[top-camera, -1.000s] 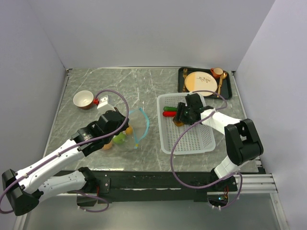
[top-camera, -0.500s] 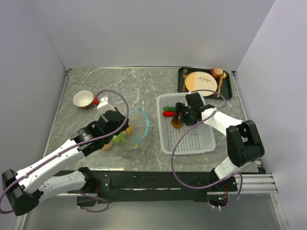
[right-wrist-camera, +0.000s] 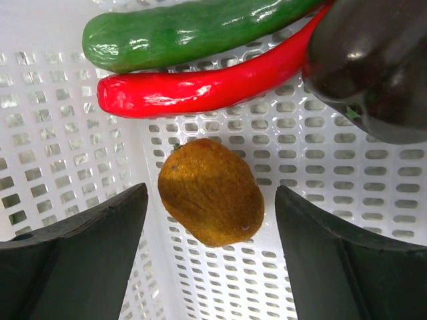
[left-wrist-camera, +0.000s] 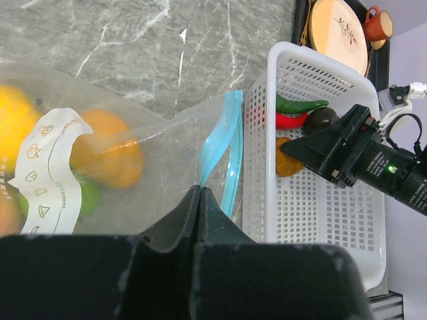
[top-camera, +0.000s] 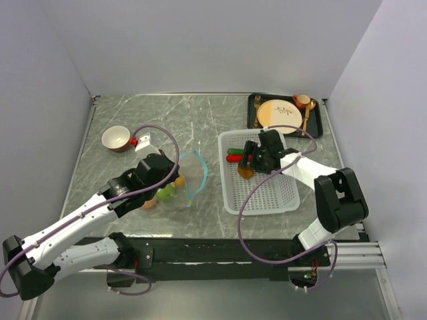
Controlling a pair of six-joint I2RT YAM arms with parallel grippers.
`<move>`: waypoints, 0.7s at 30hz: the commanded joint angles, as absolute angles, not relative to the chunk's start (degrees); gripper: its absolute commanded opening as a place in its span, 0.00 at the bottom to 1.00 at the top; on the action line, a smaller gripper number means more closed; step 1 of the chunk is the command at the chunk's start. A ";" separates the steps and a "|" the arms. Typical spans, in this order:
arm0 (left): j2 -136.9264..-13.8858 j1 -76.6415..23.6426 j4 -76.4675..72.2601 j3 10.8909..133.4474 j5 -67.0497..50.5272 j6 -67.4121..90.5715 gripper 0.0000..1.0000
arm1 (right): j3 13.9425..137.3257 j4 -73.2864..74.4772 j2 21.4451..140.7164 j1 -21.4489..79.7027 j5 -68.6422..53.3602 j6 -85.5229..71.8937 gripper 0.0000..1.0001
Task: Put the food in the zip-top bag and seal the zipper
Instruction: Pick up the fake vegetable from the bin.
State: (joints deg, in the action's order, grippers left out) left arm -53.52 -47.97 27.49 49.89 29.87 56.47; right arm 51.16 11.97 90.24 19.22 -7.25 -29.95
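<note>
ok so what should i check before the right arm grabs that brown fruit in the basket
1. Jaws of the right gripper open, one on each side of the brown fruit: ok.
2. That fruit lies apart from the red pepper and the dark fruit: ok.
3. Jaws low enough in the basket to close on it: cannot tell.
4. Jaws of the left gripper shut on the zip-top bag by the zipper: ok.
5. Bag mouth wide enough for the fruit: cannot tell.

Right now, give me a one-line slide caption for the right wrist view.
Open right end effector straddles brown fruit in white basket, near red pepper and cucumber.
</note>
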 commanded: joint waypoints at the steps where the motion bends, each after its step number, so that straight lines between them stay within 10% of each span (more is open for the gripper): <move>1: -52.65 -47.81 27.33 50.36 31.03 56.69 0.03 | 52.47 10.89 92.10 18.81 -8.09 -30.06 0.80; 12: -52.38 -47.81 26.98 50.01 30.94 56.69 0.04 | 52.30 11.43 90.09 18.81 -8.96 -29.88 0.45; 21: -52.12 -47.81 26.72 49.57 31.03 56.87 0.04 | 52.12 10.73 81.57 18.90 -13.70 -32.16 0.37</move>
State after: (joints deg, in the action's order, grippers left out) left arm -53.34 -47.97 27.46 49.87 29.89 56.51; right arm 51.31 12.60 87.39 19.22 -10.48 -30.61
